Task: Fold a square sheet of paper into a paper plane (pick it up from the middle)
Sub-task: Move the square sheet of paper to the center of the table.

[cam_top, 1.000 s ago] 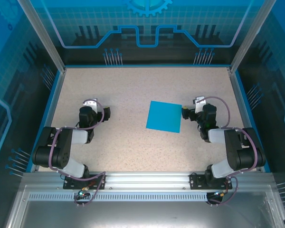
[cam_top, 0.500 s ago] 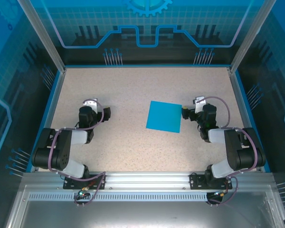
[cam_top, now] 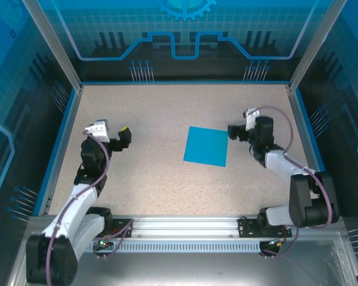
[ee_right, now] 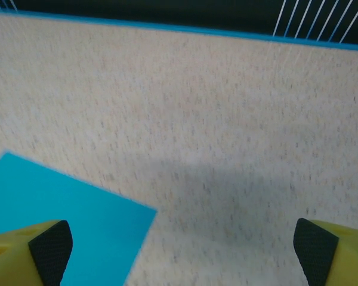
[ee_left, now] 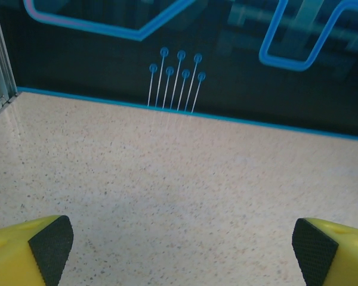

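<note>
The speckled counter (cam_top: pixel 167 113) carries a single thing, the square sheet of paper (cam_top: pixel 206 146), which lies flat and uncreased a little right of centre, one corner turned slightly toward the back wall. The left arm (cam_top: pixel 83 179) reaches up the left side and the right arm (cam_top: pixel 283 164) up the right side. The left hand (cam_top: pixel 125 136) sits well apart from the sheet with bare counter between them, and its wrist view looks across open surface to the back wall, the fingers spread wide with nothing between them (ee_left: pixel 182 250). The right hand (cam_top: pixel 234 132) is just beside the sheet's far right corner, likewise spread wide and holding nothing. From its own camera (ee_right: pixel 182 250) that corner of the blue paper (ee_right: pixel 53 208) runs under the left of its black pads (ee_right: pixel 51 247), though whether the pad touches the paper I cannot tell. By my reading this is the very first step, the approach to the pick-up, with no fold made. The next move calls for a hand to centre over the middle of the sheet instead of its corner, come down, and pinch a thin flat sheet off a hard surface, which probably means pressing lightly and drawing the fingertips together to raise a small ridge.
</note>
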Motion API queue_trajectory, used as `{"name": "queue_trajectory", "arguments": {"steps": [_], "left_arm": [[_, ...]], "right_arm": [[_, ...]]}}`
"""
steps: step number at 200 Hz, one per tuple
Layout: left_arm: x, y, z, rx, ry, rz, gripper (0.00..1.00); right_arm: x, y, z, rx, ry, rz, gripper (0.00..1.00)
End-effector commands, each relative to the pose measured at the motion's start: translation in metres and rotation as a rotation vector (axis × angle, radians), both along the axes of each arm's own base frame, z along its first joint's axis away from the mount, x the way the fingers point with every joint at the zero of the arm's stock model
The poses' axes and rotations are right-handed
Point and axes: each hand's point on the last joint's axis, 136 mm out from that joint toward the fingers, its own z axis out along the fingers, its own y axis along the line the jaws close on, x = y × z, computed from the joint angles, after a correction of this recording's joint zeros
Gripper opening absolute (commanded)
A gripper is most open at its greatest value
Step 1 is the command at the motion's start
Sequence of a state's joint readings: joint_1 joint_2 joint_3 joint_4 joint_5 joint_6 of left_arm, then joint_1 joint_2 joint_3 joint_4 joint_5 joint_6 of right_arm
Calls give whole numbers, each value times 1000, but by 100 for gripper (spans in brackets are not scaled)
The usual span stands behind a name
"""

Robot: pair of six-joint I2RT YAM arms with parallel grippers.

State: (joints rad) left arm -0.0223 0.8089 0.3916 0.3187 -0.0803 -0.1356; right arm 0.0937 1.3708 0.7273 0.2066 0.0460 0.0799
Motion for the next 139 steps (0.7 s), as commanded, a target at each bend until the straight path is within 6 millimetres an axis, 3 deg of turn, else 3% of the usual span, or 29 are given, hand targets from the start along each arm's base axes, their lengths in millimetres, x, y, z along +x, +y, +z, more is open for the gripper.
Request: {"name": "queue_trajectory", "arguments": {"steps": [1, 21, 41, 56, 96, 115, 139], "left_arm": [[-13, 1, -7, -125, 108, 27, 99], [-17, 3, 0, -191, 176, 64, 99], [-23, 10, 1, -328, 248, 157, 99], [-25, 1, 8, -353, 255, 105, 98], [-35, -23, 11, -437, 305, -9, 98], [-36, -43, 6, -452, 345, -125, 98], [-36, -47, -4, -467, 351, -143, 98]], "right_arm": [[-28, 21, -7, 177, 351, -22, 100], [-26, 49, -2, 357, 485, 29, 99], [-29, 81, -3, 587, 513, 141, 99], [-38, 100, -7, 692, 529, 208, 99], [-67, 147, -20, 528, 536, 230, 99], [-77, 167, -24, 535, 551, 252, 100], [-81, 194, -30, 532, 578, 301, 100]]}}
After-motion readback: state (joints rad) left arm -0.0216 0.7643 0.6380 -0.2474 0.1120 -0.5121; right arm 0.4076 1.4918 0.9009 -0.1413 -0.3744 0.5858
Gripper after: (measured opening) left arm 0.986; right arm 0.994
